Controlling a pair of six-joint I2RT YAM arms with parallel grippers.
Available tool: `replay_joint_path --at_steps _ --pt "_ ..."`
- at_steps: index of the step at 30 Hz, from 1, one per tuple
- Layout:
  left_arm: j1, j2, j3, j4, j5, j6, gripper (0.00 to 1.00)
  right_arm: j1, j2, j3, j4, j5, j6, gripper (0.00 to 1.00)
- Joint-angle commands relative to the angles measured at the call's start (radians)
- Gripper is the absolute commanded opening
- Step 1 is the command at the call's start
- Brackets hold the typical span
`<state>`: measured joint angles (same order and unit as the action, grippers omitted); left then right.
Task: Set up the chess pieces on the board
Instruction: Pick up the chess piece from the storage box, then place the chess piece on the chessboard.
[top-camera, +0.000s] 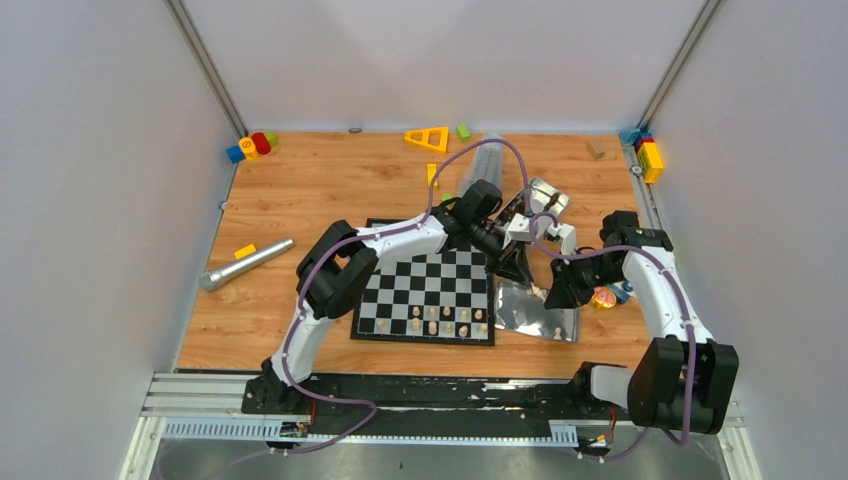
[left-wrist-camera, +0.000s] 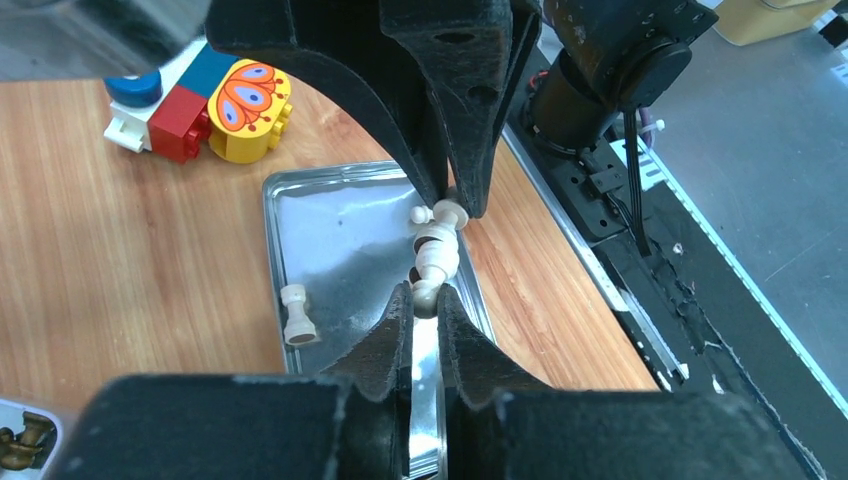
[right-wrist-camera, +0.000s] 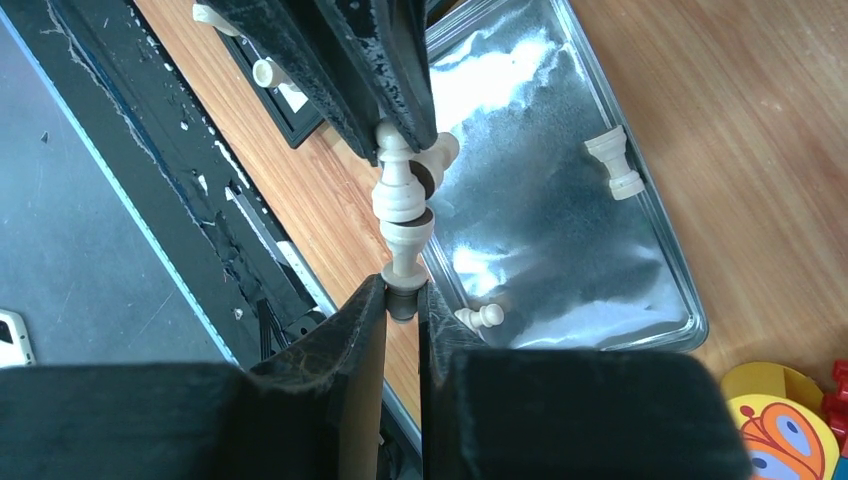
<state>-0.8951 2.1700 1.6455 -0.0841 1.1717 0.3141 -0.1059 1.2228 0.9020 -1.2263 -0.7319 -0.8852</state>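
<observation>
Separate cream chess pieces hang in the air over the silver tray (left-wrist-camera: 340, 225), held in both grippers. My left gripper (left-wrist-camera: 427, 300) is shut on the rounded top of one, and my right gripper (right-wrist-camera: 402, 300) is shut on the head of another. Their bases face each other between the two sets of jaws. A rook (left-wrist-camera: 297, 315) lies on its side in the tray, and a pawn (right-wrist-camera: 482, 318) lies near the tray's (right-wrist-camera: 560, 230) edge. The board (top-camera: 425, 285) lies left of the tray (top-camera: 540, 322), with several chess pieces (top-camera: 432, 321) on its near rows.
A metal cylinder (top-camera: 245, 263) and a yellow block lie left of the board. Coloured toy blocks (top-camera: 252, 146) sit at the back left, others (top-camera: 648, 155) at the back right, and a yellow triangle (top-camera: 428, 138) at the back. A butterfly block (left-wrist-camera: 250, 100) lies beside the tray.
</observation>
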Motion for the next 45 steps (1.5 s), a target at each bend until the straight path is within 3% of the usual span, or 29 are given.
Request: replay_joint_path --at_steps 1,11,23,31,37,45 --pt "-0.016 0.007 0.032 0.003 0.032 -0.008 0.02 -0.023 -0.013 0.005 0.018 -0.005 -0.035 0.0" --pt "-0.025 -0.066 -0.012 -0.087 -0.201 0.074 0.0 -0.176 0.011 -0.062 0.087 0.063 -0.061 0.0" --pt "-0.038 -0.166 -0.058 -0.172 -0.391 0.104 0.0 -0.185 0.015 -0.117 0.09 0.042 -0.078 0.0" --pt "-0.012 -0.381 -0.15 -0.382 -0.594 0.256 0.0 -0.185 0.001 -0.136 0.094 0.024 -0.083 0.0" --pt "0.094 -0.533 -0.189 -0.613 -0.72 0.27 0.0 -0.185 -0.005 -0.131 0.091 0.008 -0.087 0.0" --pt "0.155 -0.72 -0.374 -0.836 -1.058 0.32 0.0 -0.184 0.007 -0.11 0.091 -0.009 -0.087 0.0"
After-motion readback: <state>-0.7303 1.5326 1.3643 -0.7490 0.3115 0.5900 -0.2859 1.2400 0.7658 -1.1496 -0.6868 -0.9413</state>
